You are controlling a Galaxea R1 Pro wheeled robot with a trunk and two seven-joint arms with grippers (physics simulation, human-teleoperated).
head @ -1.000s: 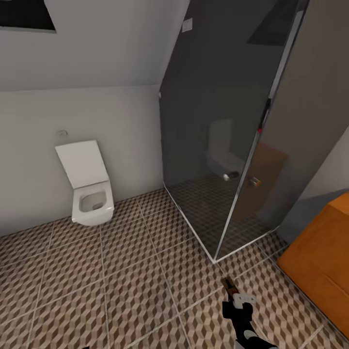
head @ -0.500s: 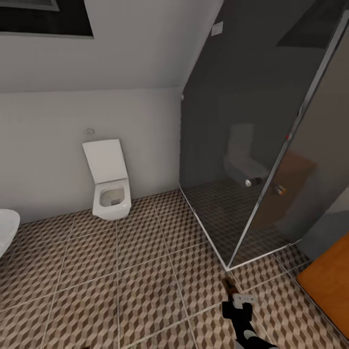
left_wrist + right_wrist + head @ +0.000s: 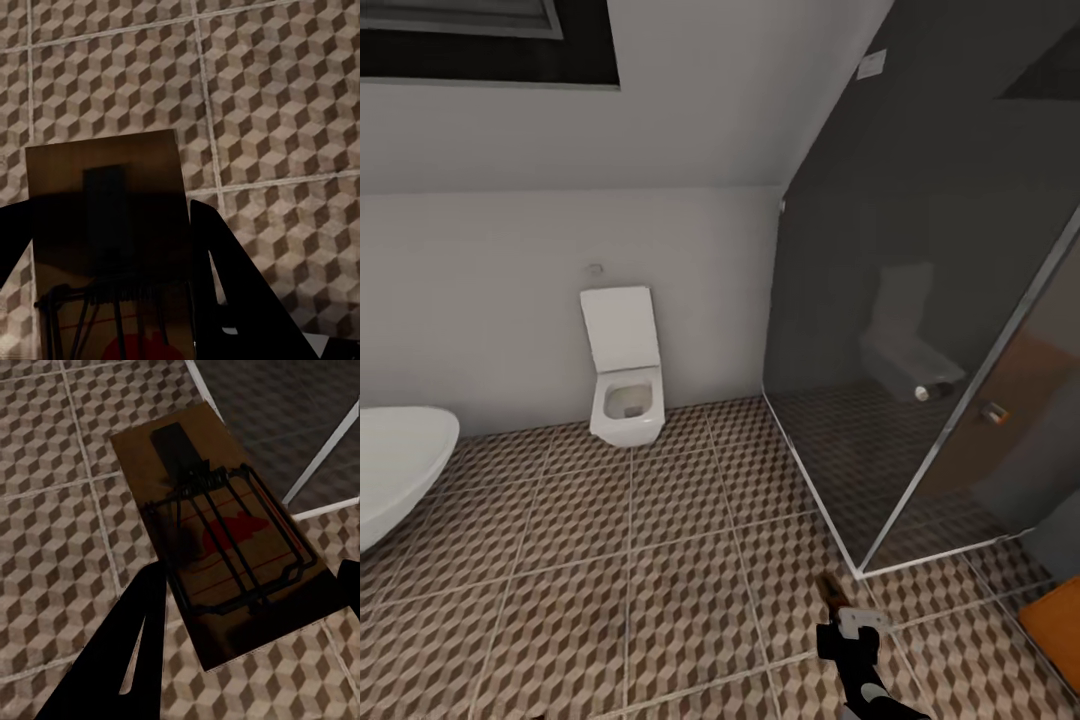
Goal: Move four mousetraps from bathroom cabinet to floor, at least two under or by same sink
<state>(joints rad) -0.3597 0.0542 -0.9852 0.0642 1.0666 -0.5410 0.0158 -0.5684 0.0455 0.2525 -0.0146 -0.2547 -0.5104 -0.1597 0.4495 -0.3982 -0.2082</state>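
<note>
From my head camera I look down over the bathroom floor (image 3: 660, 560), its cube-pattern tiles filling the lower half of the frame. A white toilet (image 3: 626, 385) with its lid up stands against the pale wall at centre, the rim of a white bathtub (image 3: 400, 465) comes in at the left edge, and the glass shower enclosure (image 3: 920, 330) takes up the right side. A sliver of the orange-brown cabinet (image 3: 1060, 625) shows at the lower right corner. My right claw (image 3: 847, 620) sits at the bottom of that frame, right of centre, with a thin brown sliver jutting forward from it.

My right wrist camera makes that sliver plain: a mousetrap (image 3: 225, 540), a tan board with dark wire and a red mark, clamped between my right claw's dark fingers (image 3: 135, 637) above the tiles, with the shower's pale frame edge (image 3: 322, 457) in the upper right of that frame.

My left wrist camera shows a second mousetrap (image 3: 112, 232), seen flat-on in the lower left of the frame, its wire spring and red spot at the bottom edge. My left claw (image 3: 112, 300) is closed on it, a dark finger (image 3: 225, 292) pressed against its side, tiles behind
</note>
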